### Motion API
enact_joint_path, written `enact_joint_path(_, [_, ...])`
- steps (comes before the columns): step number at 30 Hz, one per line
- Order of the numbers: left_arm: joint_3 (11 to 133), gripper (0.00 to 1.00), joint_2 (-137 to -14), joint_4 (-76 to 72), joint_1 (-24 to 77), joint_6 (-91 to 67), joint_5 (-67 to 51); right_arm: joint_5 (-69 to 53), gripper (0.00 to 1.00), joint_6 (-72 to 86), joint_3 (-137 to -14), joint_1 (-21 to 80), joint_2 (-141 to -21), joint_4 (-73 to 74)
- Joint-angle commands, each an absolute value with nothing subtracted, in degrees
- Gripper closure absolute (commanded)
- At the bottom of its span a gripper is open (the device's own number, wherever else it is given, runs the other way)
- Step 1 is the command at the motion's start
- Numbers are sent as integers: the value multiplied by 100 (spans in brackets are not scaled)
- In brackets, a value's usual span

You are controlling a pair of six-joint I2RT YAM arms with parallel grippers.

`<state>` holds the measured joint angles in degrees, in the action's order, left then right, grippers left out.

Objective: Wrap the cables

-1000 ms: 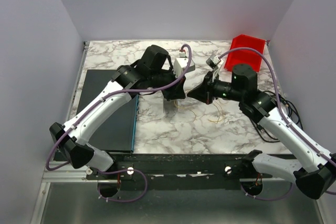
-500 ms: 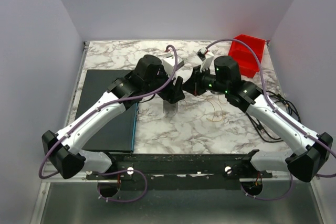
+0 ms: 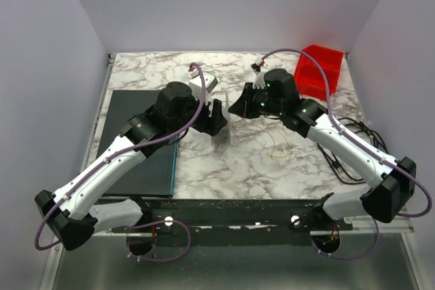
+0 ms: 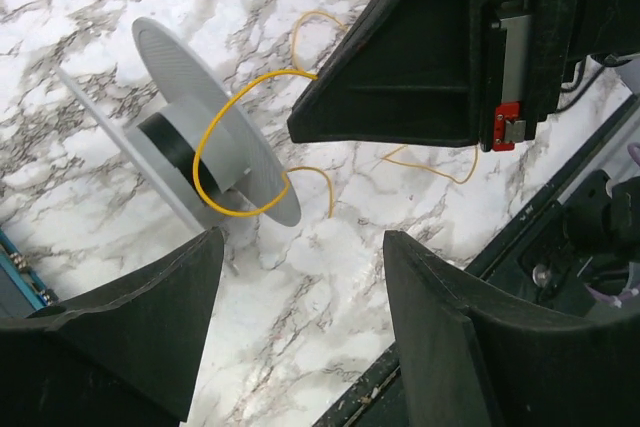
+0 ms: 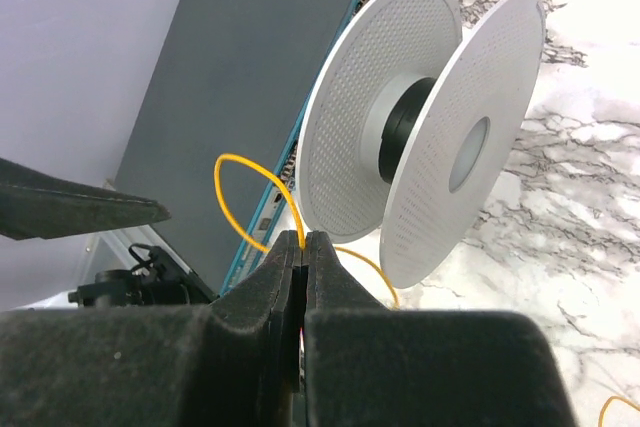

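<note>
The cable (image 4: pixel 212 150) is a thin yellow-orange wire hanging in a loose loop beside a grey spool (image 4: pixel 170 67) standing on its rim on the marble table. Its loose end curls over the table (image 3: pixel 274 146). My right gripper (image 5: pixel 303 240) is shut on the cable (image 5: pixel 236 169) just beside the spool (image 5: pixel 420 117), and hangs above and behind the spool (image 3: pixel 221 138) in the top view. My left gripper (image 4: pixel 305 247) is open, empty, and apart from the spool on its near left side.
A dark grey flat box (image 3: pixel 139 144) with a teal edge lies left of the spool. A red bin (image 3: pixel 318 69) sits at the back right. Black cords (image 3: pixel 357 161) lie along the table's right edge.
My left gripper has opened and drawn back to the left, away from the spool. My right gripper has carried the cable leftward and toward the back, over the spool.
</note>
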<state>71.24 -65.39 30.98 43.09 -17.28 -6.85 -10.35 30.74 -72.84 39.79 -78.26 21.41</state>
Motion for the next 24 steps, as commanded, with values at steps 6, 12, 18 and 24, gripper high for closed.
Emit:
enact_joint_path(6, [6546, 31, -5780, 2891, 4298, -2236, 408, -948, 99, 3770, -7481, 4038, -8040, 1852])
enact_joint_path(12, [6201, 30, -5625, 2752, 4298, -2422, 779, -825, 99, 4154, -7311, 4041, -8082, 1522])
enact_joint_path(18, [5614, 30, -5472, 2194, 4298, -2665, 865, -843, 99, 4582, -7164, 4038, -8196, 1077])
enact_joint_path(24, [5142, 29, -5441, 1686, 4298, -2869, 777, -840, 99, 4863, -6993, 4038, -8391, 705])
